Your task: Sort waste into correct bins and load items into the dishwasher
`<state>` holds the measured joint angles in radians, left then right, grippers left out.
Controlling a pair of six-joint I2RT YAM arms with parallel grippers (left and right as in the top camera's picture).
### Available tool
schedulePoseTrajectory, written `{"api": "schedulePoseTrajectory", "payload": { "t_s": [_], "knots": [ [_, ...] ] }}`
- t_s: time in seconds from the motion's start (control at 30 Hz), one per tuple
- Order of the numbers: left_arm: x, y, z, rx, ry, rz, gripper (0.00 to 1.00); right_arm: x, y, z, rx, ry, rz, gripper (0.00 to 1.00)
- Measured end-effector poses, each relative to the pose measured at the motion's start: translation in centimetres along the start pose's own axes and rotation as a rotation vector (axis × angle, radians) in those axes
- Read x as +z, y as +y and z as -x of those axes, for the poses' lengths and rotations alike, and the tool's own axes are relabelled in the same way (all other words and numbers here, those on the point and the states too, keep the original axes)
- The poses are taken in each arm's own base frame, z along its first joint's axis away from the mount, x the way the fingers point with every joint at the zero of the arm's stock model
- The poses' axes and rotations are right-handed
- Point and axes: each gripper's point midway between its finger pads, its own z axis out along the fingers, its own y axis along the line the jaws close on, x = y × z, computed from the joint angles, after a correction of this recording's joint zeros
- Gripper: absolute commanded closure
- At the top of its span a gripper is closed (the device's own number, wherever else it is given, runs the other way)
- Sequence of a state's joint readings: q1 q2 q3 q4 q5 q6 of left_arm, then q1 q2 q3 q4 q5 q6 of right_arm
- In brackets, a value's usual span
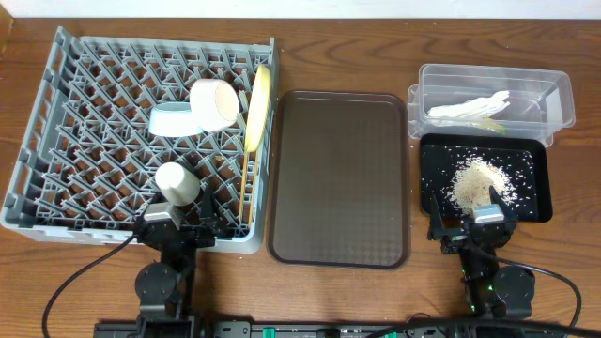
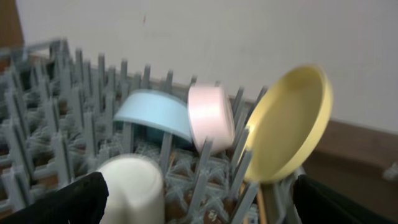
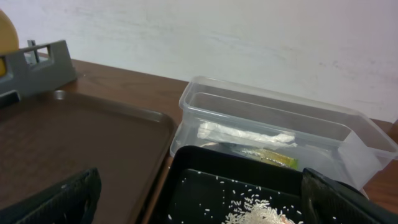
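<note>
The grey dishwasher rack (image 1: 28,141) holds a yellow plate (image 1: 258,105) on edge, a light-blue bowl (image 1: 172,120), a white bowl (image 1: 214,101), a cream cup (image 1: 177,181) and chopsticks (image 1: 245,188). My left gripper (image 1: 177,225) hangs open at the rack's near edge, just short of the cup (image 2: 134,186), with nothing between its fingers (image 2: 68,202). The clear tub (image 1: 554,94) contains white paper (image 1: 470,108) and a green wrapper (image 3: 273,157). Rice (image 1: 479,180) lies heaped in the black tray (image 1: 535,188). My right gripper (image 1: 474,223) stands open and empty over that tray's near rim.
A flat brown serving tray (image 1: 338,178) lies between the rack and the two bins. Bare wooden table (image 1: 376,38) runs along the far side. A white wall rises behind the table in both wrist views.
</note>
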<state>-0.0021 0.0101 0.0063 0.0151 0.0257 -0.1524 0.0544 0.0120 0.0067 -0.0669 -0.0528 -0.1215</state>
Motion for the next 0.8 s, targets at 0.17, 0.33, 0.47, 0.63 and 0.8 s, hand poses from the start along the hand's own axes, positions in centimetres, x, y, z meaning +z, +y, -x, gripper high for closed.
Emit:
{"api": "schedulePoseTrajectory", "payload": {
  "t_s": [0.17, 0.33, 0.47, 0.63, 0.8],
  "knots": [
    [-0.06, 0.08, -0.48, 0.001, 0.026, 0.004, 0.02, 0.00, 0.00, 0.01, 0.000, 0.000, 0.000, 0.01],
    [-0.10, 0.08, -0.46, 0.001, 0.029, 0.005, 0.02, 0.00, 0.00, 0.01, 0.000, 0.000, 0.000, 0.01],
    [-0.10, 0.09, -0.48, 0.001, 0.030, 0.006, 0.02, 0.00, 0.00, 0.01, 0.000, 0.000, 0.000, 0.01],
    [-0.10, 0.08, -0.46, 0.001, 0.030, 0.005, 0.02, 0.00, 0.00, 0.01, 0.000, 0.000, 0.000, 0.01],
    [-0.10, 0.08, -0.46, 0.001, 0.030, 0.005, 0.02, 0.00, 0.00, 0.01, 0.000, 0.000, 0.000, 0.01]
  ]
}}
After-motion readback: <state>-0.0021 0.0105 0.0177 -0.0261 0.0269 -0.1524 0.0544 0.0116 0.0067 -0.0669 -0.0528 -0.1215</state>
